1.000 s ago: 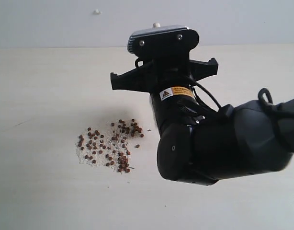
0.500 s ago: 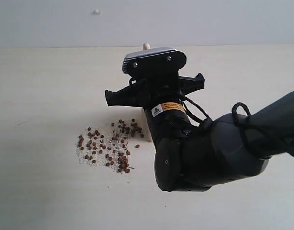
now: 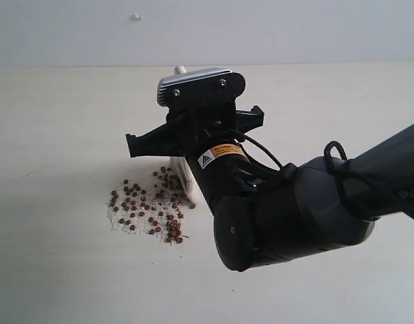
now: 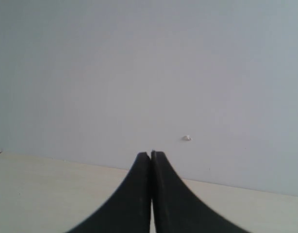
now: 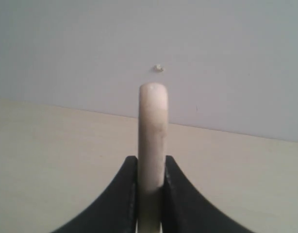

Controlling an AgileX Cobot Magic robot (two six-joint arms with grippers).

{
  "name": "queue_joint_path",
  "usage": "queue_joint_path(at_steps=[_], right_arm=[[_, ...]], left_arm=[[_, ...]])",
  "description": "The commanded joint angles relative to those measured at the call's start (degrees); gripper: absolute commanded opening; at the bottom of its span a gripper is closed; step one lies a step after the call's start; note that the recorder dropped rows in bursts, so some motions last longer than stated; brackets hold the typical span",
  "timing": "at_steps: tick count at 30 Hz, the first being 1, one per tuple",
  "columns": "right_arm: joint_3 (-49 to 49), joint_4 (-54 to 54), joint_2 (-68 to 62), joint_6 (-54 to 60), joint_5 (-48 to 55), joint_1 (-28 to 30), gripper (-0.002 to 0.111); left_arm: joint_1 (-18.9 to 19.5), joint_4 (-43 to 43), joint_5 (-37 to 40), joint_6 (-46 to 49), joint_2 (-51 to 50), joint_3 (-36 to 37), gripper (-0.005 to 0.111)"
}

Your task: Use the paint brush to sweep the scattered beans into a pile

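1. The right gripper (image 5: 150,158) is clamping the pale wooden handle of the paint brush (image 5: 153,124). Its two black jaws are pressing on either side of the handle, and the rounded handle end is sticking out past the fingertips.
2. The left gripper (image 4: 151,154) is holding nothing. Its jaws are meeting tip to tip, and it is pointing toward the wall over the far edge of the table.
3. In the exterior view, the right arm (image 3: 301,216) is reaching in from the right edge of the frame to its centre. Its wrist camera (image 3: 193,79) and black mount are hiding the gripper itself.
4. The handle end is peeking out just above the wrist camera, upper centre of the frame. The cream bristles (image 3: 187,189) are showing below the mount, left of centre, with their lower edge seeming to touch the table.
5. The beans (image 3: 150,206) are lying in a loose patch in the lower left part of the frame, mixed with fine white grains (image 3: 123,221). The patch's upper right edge is sitting right against the bristles.
6. The table (image 3: 58,121) is spreading pale and bare around the patch, with a grey wall (image 3: 294,27) behind it.
7. A small white speck (image 3: 136,16) is showing on the wall at the upper left of the frame.
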State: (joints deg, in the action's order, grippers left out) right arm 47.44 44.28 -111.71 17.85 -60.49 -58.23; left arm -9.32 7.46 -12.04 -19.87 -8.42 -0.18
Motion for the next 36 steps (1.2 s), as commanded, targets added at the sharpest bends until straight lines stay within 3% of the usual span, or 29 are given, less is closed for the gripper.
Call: queue_joint_path(at_steps=[1, 16, 21, 26, 36], right_arm=[[0.5, -1.6, -0.1, -1.2, 0.8, 0.3, 0.0], [0.5, 2.3, 5.4, 5.3, -1.3, 0.3, 0.0], [0.5, 2.3, 7.2, -3.6, 1.4, 0.3, 0.0], [0.8, 1.5, 5.7, -11.1, -0.1, -3.2, 0.0], [11.6, 10.3, -4.0, -10.4, -3.4, -11.7, 0.0]], left_arm=[[0.0, -0.6, -0.2, 0.2, 0.3, 0.2, 0.0], [0.0, -0.5, -0.2, 0.2, 0.3, 0.2, 0.0], [0.0, -0.5, -0.2, 0.2, 0.3, 0.2, 0.0], [0.0, -0.5, -0.2, 0.2, 0.3, 0.2, 0.0], [0.0, -0.5, -0.2, 0.2, 0.3, 0.2, 0.0]])
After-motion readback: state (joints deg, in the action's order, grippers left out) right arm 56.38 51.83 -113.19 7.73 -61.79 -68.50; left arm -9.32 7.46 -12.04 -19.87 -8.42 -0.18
